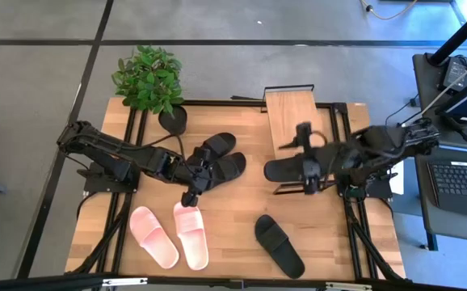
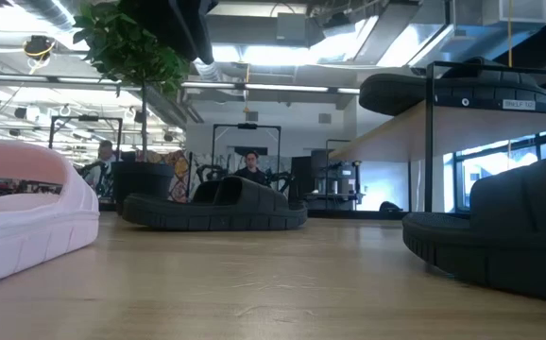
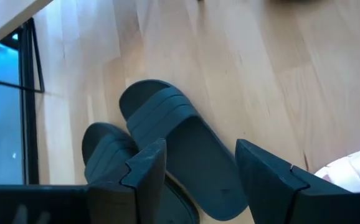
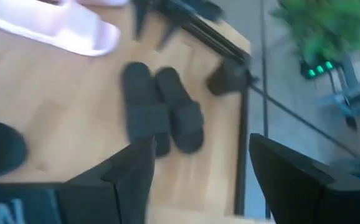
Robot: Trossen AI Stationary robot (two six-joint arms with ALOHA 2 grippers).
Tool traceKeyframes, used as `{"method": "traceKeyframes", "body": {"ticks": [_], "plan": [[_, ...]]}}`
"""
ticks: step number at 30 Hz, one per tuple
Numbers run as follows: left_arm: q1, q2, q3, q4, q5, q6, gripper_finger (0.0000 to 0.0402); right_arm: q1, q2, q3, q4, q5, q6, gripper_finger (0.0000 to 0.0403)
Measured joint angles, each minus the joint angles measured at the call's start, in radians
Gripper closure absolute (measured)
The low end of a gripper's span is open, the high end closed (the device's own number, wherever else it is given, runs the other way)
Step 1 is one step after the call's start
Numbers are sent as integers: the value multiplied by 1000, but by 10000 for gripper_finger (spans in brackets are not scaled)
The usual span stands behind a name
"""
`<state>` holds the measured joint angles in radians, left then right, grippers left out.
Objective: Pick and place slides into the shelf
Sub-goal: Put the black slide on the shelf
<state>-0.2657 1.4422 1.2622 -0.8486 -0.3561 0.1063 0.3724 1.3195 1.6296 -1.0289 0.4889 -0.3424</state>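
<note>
Two black slides (image 1: 217, 158) lie side by side on the table's middle, soles down. A third black slide (image 1: 279, 245) lies nearer the front. Another black slide (image 1: 286, 170) rests on the near end of the shelf (image 1: 290, 121), on top of its board (image 2: 386, 132) in the low view. Two pink slides (image 1: 173, 236) lie at the near left. My left gripper (image 1: 190, 196) hovers open between the black pair and the pink ones; a black slide (image 3: 180, 143) shows below its fingers. My right gripper (image 1: 308, 174) stands open beside the shelf's near end, with nothing between its fingers (image 4: 130, 168).
A potted plant (image 1: 149, 81) stands at the table's far left corner. The shelf's black metal frame (image 1: 298, 190) stands just below my right gripper. Bare wood lies between the pink slides and the near black slide. A laptop (image 1: 464, 182) sits off the table's right edge.
</note>
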Motion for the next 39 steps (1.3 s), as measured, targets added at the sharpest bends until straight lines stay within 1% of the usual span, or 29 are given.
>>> {"method": "traceKeyframes", "body": {"ticks": [3, 7, 14, 18, 21, 24, 30, 34, 39], "plan": [[0, 0, 0, -16, 0, -40, 217, 60, 73, 56, -26, 26, 7, 146], [-7, 0, 0, -63, 1, -78, 217, 127, 190, 145, -118, 57, 64, 146], [-49, 0, 0, -119, 10, -80, 217, 244, 405, 343, -333, 53, 356, 146], [-70, 0, 0, -119, 10, -75, 217, 313, 507, 410, -407, -23, 492, 146], [-80, 0, 0, -119, 10, -75, 217, 349, 573, 411, -428, -90, 581, 146], [-89, 0, 0, -117, 10, -74, 217, 379, 638, 397, -439, -124, 657, 146], [-106, 0, 0, -116, 10, -74, 217, 425, 754, 374, -419, -126, 709, 146], [-111, 0, 0, -115, 10, -73, 217, 452, 777, 326, -402, -118, 716, 146], [-111, 0, 0, -115, 10, -78, 217, 470, 776, 209, -272, -117, 778, 146]]}}
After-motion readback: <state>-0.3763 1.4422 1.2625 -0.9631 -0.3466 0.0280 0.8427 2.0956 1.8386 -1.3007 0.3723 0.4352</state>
